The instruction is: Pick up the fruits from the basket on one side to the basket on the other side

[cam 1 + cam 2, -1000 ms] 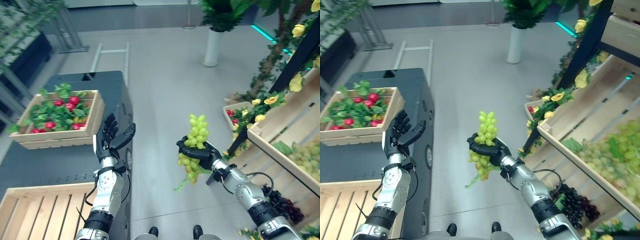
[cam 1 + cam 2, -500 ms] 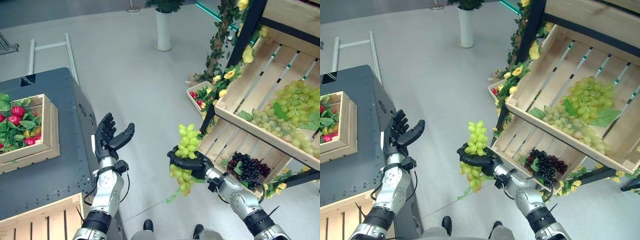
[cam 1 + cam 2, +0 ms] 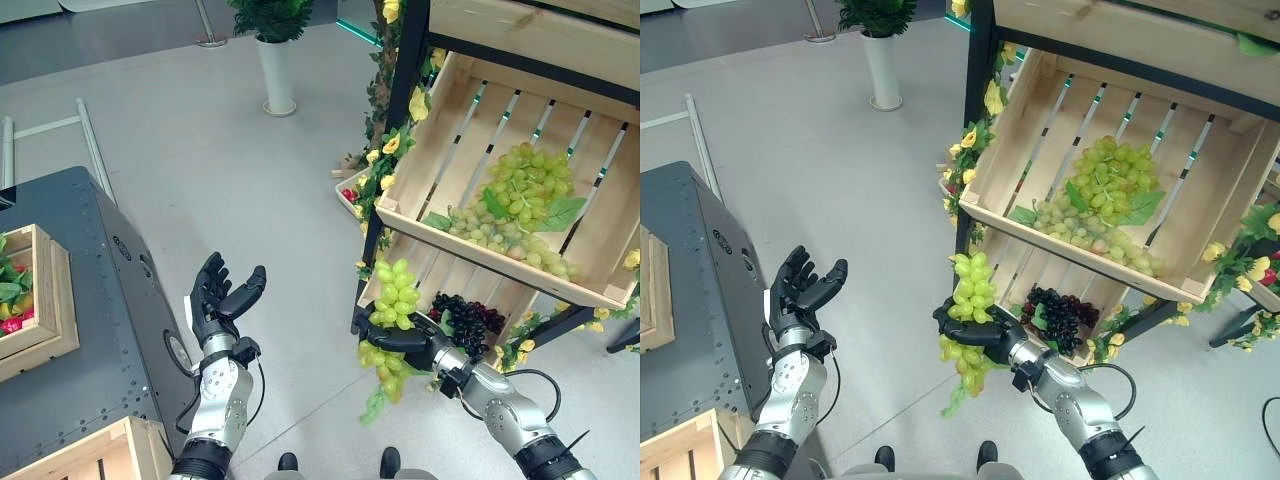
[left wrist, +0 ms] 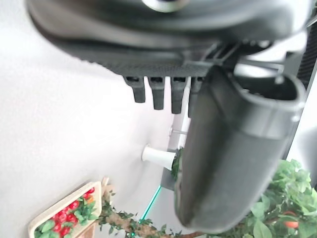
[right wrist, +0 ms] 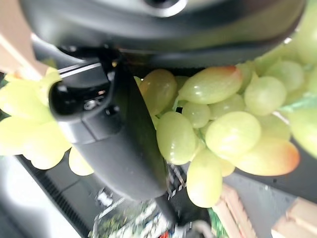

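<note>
My right hand (image 3: 408,338) is shut on a bunch of green grapes (image 3: 392,300), held above the floor just in front of the shelf's lower crate (image 3: 430,275). Its thumb (image 5: 114,139) wraps the grapes (image 5: 218,129) in the right wrist view. The upper slanted crate (image 3: 470,130) holds more green grapes (image 3: 515,195). Dark grapes (image 3: 465,318) lie in the lower crate. My left hand (image 3: 215,300) is raised and open with nothing in it, beside the dark cabinet (image 3: 90,300). A crate of red fruit (image 3: 25,305) sits on the cabinet at the far left.
A light wooden crate (image 3: 90,455) stands at the lower left corner. A small box of red fruit (image 3: 352,192) and yellow flowers (image 3: 385,145) sit by the shelf post. A white planter (image 3: 277,75) stands farther back on the grey floor.
The camera has swung right, bringing the shelf closer and pushing the cabinet left. My right hand with the grapes now sits nearer the lower crate. The left hand stays open.
</note>
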